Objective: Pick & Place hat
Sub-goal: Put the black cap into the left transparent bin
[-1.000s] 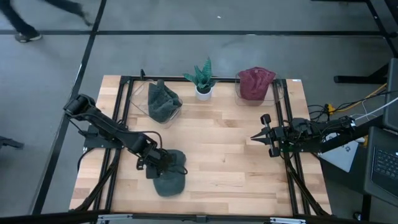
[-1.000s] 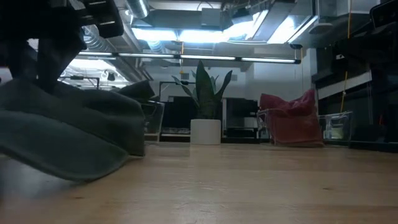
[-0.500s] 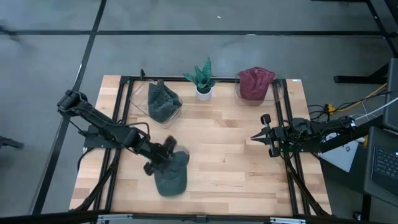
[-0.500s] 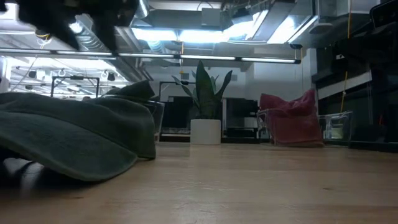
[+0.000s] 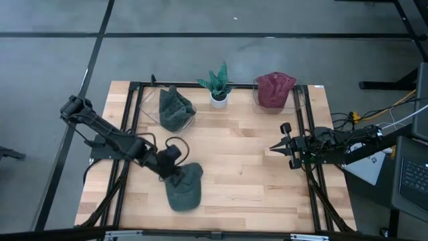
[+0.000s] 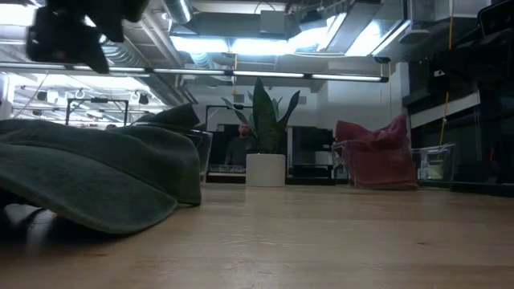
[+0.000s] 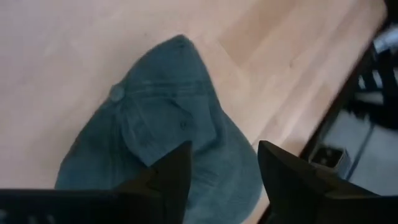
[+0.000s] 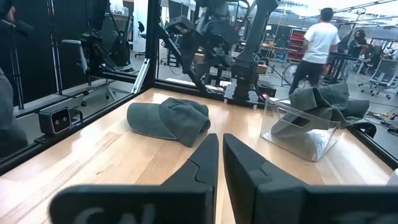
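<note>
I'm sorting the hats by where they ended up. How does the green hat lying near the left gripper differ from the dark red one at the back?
The green hat lies flat on the bare table; the dark red hat sits bunched in a clear bin. The green hat is near the front, under the left gripper, whose fingers are open above it; the dark red hat is at the back right. Both are soft and crumpled.

Grey concrete floor (image 5: 254,60) surrounds the pale wooden plank tabletop (image 5: 247,167); bright ceiling strip lights (image 6: 241,44) glow beyond black office chairs (image 8: 99,53).
</note>
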### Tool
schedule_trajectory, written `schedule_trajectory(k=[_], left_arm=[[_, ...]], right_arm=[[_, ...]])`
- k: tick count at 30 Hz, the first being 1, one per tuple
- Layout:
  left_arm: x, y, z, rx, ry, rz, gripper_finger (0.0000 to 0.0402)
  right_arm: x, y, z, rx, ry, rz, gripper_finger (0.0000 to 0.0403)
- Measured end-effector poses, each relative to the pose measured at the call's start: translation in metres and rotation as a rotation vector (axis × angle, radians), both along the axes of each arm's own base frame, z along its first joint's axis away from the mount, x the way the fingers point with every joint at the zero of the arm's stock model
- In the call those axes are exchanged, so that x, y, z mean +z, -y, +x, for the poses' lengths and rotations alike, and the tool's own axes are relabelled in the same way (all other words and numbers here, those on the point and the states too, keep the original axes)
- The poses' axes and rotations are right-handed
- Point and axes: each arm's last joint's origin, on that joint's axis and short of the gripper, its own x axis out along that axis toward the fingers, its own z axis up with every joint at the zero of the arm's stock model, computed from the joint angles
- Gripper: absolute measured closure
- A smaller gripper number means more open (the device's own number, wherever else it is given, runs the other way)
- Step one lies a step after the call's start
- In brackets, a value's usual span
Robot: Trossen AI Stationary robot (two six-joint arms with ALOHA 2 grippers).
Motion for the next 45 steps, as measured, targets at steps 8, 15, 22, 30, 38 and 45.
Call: schedule_trajectory(k=[8, 15, 22, 30, 38, 45], left_arm=[[-0.021, 0.025, -0.016, 0.275, -0.118, -0.030, 0.0243], [-0.052, 0.044, -0.001, 0.317, -0.157, -0.040, 0.0240], [-0.068, 0.045, 0.015, 0.301, -0.186, -0.068, 0.0223], [-0.080, 0.027, 0.017, 0.326, -0.292, 0.031, 0.0197], [-0.097, 0.018, 0.022, 0.285, -0.389, 0.115, 0.0180], [-0.109, 0.024, 0.024, 0.255, -0.421, 0.126, 0.0220]], right_arm=[[0.000, 0.000, 0.000, 0.000, 0.000, 0.000, 0.0377], [0.000, 0.000, 0.000, 0.000, 0.000, 0.000, 0.0377], [0.000, 0.000, 0.000, 0.000, 0.000, 0.000, 0.0377], [0.000, 0.000, 0.000, 0.000, 0.000, 0.000, 0.0377], [0.000, 0.000, 0.000, 0.000, -0.001, 0.000, 0.0377], [0.000, 0.000, 0.000, 0.000, 0.000, 0.000, 0.0377]])
